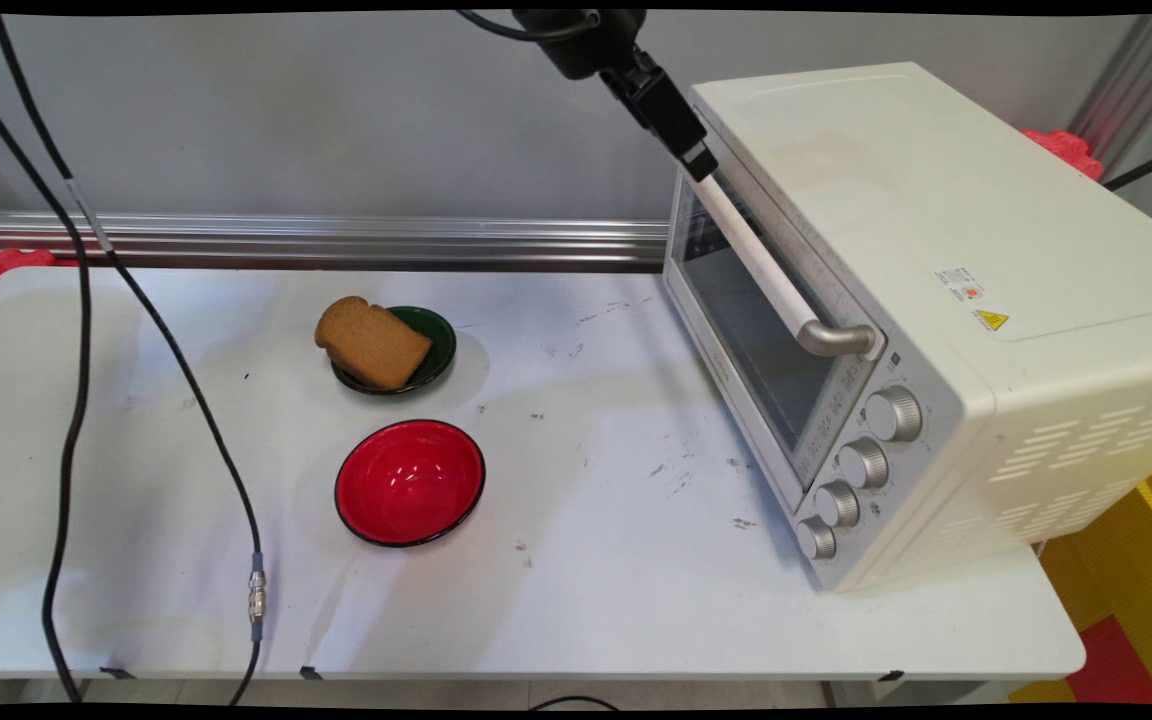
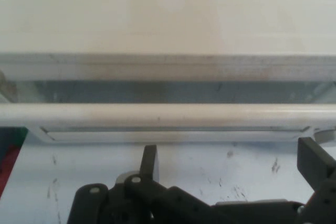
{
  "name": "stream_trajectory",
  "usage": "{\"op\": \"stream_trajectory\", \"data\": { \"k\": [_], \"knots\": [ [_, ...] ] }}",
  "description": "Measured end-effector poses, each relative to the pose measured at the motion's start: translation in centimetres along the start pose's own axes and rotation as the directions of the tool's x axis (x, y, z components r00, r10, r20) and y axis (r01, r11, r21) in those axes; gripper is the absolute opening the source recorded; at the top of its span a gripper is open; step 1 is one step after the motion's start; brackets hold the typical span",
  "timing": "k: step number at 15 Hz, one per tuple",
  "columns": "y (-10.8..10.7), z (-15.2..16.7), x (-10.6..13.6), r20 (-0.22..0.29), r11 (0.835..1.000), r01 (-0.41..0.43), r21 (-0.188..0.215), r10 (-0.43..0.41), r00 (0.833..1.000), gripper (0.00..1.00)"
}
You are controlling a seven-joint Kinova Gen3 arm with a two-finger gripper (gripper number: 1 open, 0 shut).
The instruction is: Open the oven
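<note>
- Cream-white toaster oven (image 1: 936, 300), with rows of slots patterning its side, a yellow warning sticker on top, silver knobs (image 1: 893, 413) and a pale handle (image 1: 766, 265) with grey metal ends.
- Black gripper (image 1: 698, 160).
- Brown slice of bread (image 1: 372, 343) on a dark green dish (image 1: 439, 340).
- Red bowl (image 1: 410, 482), rimmed in black.
- White worktop (image 1: 586, 600), flecked with dark scuffs.
- Black cables (image 1: 76, 380).
</note>
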Motion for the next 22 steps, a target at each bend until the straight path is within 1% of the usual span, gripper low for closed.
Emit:
{"op": "stream_trajectory", "data": {
  "k": [6,7,13,22],
  "knots": [
    [-0.3,0.7,0.4,-0.009,1.000,-0.029,-0.007,0.029,1.000,1.00],
    [-0.3,0.9,0.4,-0.011,0.999,-0.032,-0.009,0.032,0.999,0.00],
    [-0.4,1.9,0.3,-0.026,0.999,-0.031,-0.011,0.031,0.999,0.00],
    [-0.6,4.6,-0.3,-0.073,1.000,-0.010,-0.025,0.008,0.997,0.00]
  ]
}}
